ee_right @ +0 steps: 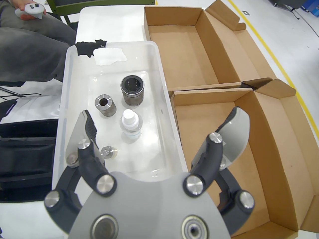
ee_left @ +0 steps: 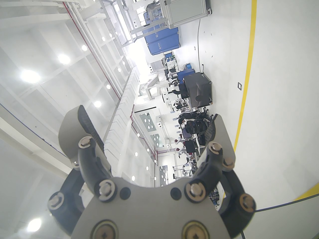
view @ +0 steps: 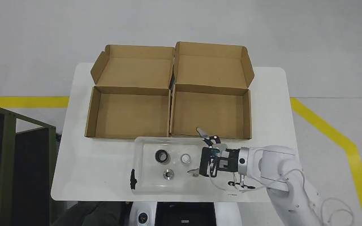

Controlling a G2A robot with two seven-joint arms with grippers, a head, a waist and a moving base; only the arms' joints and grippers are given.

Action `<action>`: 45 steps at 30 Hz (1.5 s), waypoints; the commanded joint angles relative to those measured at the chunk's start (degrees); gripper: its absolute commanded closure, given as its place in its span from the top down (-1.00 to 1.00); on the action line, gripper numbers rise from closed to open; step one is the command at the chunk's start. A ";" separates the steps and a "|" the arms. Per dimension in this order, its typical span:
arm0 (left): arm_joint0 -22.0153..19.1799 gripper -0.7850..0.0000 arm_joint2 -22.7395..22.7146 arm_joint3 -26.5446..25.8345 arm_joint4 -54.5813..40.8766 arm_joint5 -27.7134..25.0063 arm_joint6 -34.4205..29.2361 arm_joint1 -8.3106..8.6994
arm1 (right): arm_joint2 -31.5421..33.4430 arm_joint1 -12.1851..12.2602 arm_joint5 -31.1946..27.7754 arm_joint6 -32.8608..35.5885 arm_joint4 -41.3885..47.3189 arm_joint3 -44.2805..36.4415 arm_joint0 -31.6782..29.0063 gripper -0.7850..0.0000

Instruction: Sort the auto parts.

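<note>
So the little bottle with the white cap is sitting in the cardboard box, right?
No. The little bottle with the white cap is sitting in the clear plastic tub instead. The right wrist view shows it.

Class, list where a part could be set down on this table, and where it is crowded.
Crowded: the clear bin, holding bearing, bushing, bottle and small fitting. Bare: both cardboard floors, the taped-end box behind its black tape, and the gripper-side box behind the right gripper.
</note>
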 commanded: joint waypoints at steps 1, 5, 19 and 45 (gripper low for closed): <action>0.00 1.00 0.00 0.00 0.00 0.00 0.00 0.00 | -1.60 0.03 -0.21 1.18 -0.01 0.24 0.84 1.00; 0.00 1.00 0.00 0.00 0.00 0.00 0.00 0.00 | -5.33 -0.03 0.19 3.31 0.38 1.08 2.85 1.00; 0.00 1.00 0.00 0.00 0.00 0.00 0.00 0.00 | -13.99 0.03 1.91 10.93 2.32 5.02 7.81 1.00; 0.00 1.00 0.00 0.00 0.00 0.00 0.00 0.00 | -19.14 0.68 7.24 16.41 7.00 13.55 13.49 1.00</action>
